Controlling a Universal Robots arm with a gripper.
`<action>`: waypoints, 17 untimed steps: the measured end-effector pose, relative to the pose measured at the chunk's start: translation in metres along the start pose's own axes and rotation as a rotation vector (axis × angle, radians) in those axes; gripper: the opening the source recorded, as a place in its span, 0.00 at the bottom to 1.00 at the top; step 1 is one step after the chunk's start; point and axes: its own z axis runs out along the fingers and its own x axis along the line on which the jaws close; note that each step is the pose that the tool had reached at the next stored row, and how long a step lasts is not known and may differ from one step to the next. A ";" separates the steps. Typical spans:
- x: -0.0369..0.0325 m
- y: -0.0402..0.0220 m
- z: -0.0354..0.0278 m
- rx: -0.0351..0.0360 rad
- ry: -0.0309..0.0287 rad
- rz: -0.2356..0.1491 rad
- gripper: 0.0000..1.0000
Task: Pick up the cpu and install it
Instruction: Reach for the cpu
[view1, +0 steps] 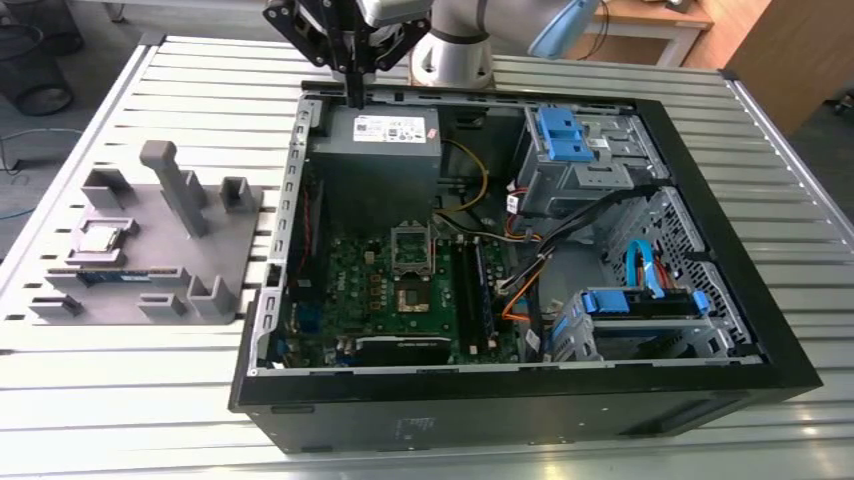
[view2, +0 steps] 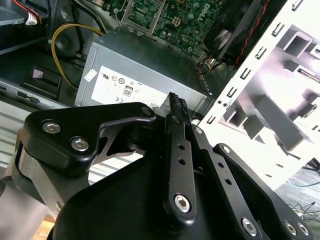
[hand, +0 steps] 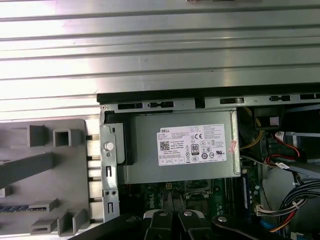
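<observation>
In the exterior view, nearest: black computer case (view1: 534, 395) lying open on the slatted metal bench (view1: 107, 400); inside it, toward seven o'clock, green motherboard (view1: 374, 300) with silver socket frame (view1: 412, 250) standing on its far half; toward four o'clock, drive cage (view1: 641, 305) with blue fittings; toward one o'clock, a second blue-fronted bay (view1: 567, 140); bundled cables between the two.

At nine o'clock of the case, just beside its wall, grey fixture (view1: 234, 235) resting on the bench; cpu (view1: 104, 238) flat in a recess on the fixture's nine o'clock side, silvery top up; dark memory stick (view1: 114, 273) with blue label near it, at its six o'clock.

Farther back, at eleven o'clock within the case, grey power supply (view1: 380, 150) with white label, seen also in both wrist views (view2: 135, 70) (hand: 180, 150).

Over the case's far rim, at twelve o'clock of the power supply, tool (view1: 358, 98) pointing down; black fingers (view2: 176, 130) pressed together; well apart from the cpu, off toward eight o'clock.

Farthest, at twelve o'clock of the scene, pale arm base (view1: 451, 50).
</observation>
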 end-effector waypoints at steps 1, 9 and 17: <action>0.0004 0.0000 0.0000 0.0000 0.0000 0.000 0.11; 0.0028 -0.0002 -0.0001 0.0001 0.0000 0.000 0.11; 0.0052 -0.0004 -0.0002 0.0001 0.0000 0.000 0.11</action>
